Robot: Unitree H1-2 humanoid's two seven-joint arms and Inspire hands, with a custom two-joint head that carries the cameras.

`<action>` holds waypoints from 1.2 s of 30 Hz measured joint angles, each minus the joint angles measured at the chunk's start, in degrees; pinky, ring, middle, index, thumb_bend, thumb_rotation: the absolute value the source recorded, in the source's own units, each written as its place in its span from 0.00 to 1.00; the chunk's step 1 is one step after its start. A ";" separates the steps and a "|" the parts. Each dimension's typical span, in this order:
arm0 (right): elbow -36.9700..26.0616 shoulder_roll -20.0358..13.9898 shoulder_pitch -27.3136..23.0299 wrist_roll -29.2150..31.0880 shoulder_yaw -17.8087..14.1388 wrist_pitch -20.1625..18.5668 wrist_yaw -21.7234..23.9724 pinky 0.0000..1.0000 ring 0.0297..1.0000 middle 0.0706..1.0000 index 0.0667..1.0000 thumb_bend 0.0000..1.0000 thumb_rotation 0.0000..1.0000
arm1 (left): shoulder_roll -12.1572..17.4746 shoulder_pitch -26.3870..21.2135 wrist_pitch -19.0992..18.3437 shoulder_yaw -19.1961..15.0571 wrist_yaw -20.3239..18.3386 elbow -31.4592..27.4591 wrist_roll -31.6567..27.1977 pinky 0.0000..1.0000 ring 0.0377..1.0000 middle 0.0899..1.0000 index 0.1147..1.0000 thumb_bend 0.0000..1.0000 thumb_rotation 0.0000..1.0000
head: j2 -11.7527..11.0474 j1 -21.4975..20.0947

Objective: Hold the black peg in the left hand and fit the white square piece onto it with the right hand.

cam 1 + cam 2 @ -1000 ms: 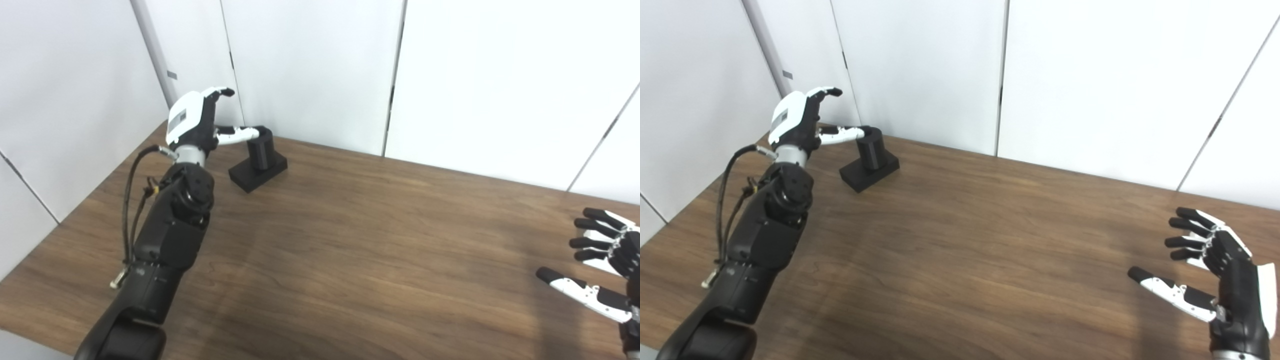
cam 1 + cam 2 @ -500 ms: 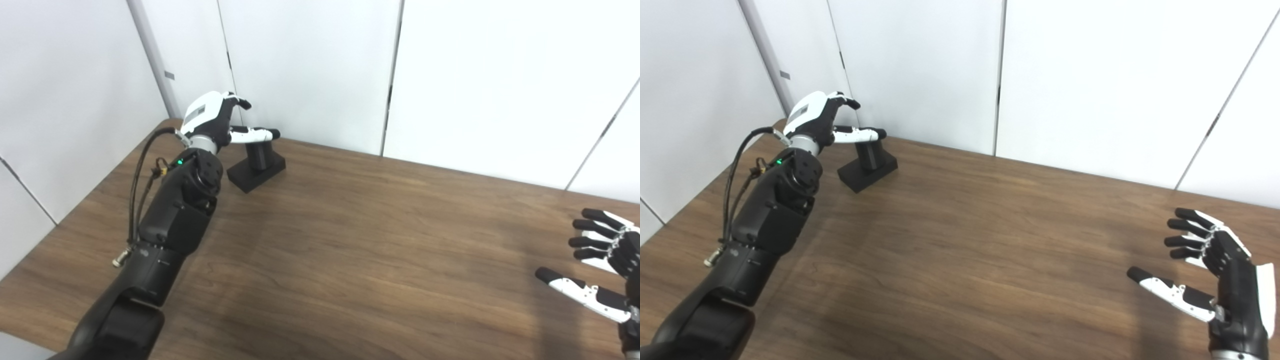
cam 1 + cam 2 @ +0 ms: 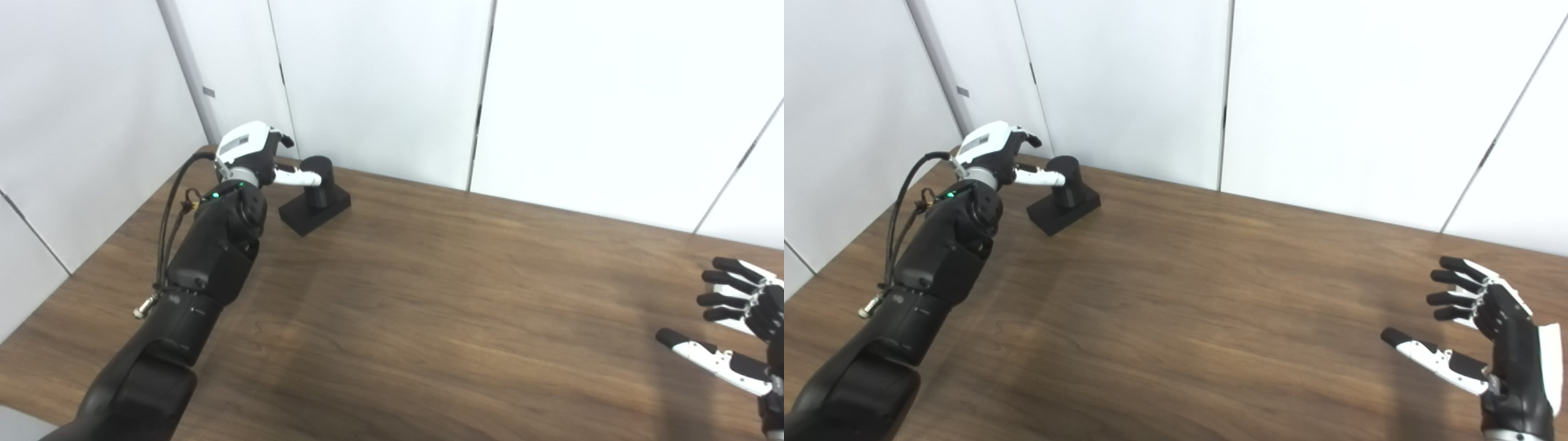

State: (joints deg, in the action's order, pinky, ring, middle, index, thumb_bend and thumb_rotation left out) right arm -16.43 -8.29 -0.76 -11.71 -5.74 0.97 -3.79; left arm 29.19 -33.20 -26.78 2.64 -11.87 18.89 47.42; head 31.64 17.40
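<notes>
white wall panels back a wooden table [image 3: 429, 294]; left hand [image 3: 254, 153] spread, its thumb against the black peg [image 3: 317, 179]; close squarely round the post; right hand [image 3: 1488, 334] spread, empty, white square piece [image 3: 732, 306] beneath its fingers.

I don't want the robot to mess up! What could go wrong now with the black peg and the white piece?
1. The left robot hand reaches the black peg with only its thumb at the side; the grip is not closed, so the peg might tip or slide toward the table's far edge.
2. The white square piece lies mostly hidden behind the open right robot hand, near the table's right side, so a clumsy grab might push it away.
</notes>
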 measured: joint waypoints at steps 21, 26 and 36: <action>-1.36 0.03 0.00 -0.39 -0.04 -1.10 0.00 0.50 0.55 0.64 0.68 0.55 0.00 | -1.73 0.23 0.01 1.80 1.90 3.60 -0.11 0.83 0.98 0.98 0.82 1.00 0.55 | 0.44 -0.26; -1.56 0.03 0.08 -0.12 -0.10 -1.15 0.01 0.48 0.55 0.65 0.68 0.55 0.00 | -2.04 0.43 0.01 1.77 1.46 3.61 -2.17 0.78 0.95 0.95 0.78 1.00 0.55 | 0.61 -0.53; -2.94 0.02 0.27 0.57 -0.29 -2.01 0.07 0.50 0.56 0.65 0.68 0.56 0.00 | -2.09 1.56 0.00 1.00 1.43 3.61 -4.97 0.73 0.93 0.94 0.78 1.00 0.50 | 0.88 -0.79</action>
State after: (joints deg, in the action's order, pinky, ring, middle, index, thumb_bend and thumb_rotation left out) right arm -19.37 -8.27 -0.49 -11.13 -6.03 -1.04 -3.72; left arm 27.11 -31.64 -26.78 3.64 -10.44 22.49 42.45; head 32.52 16.61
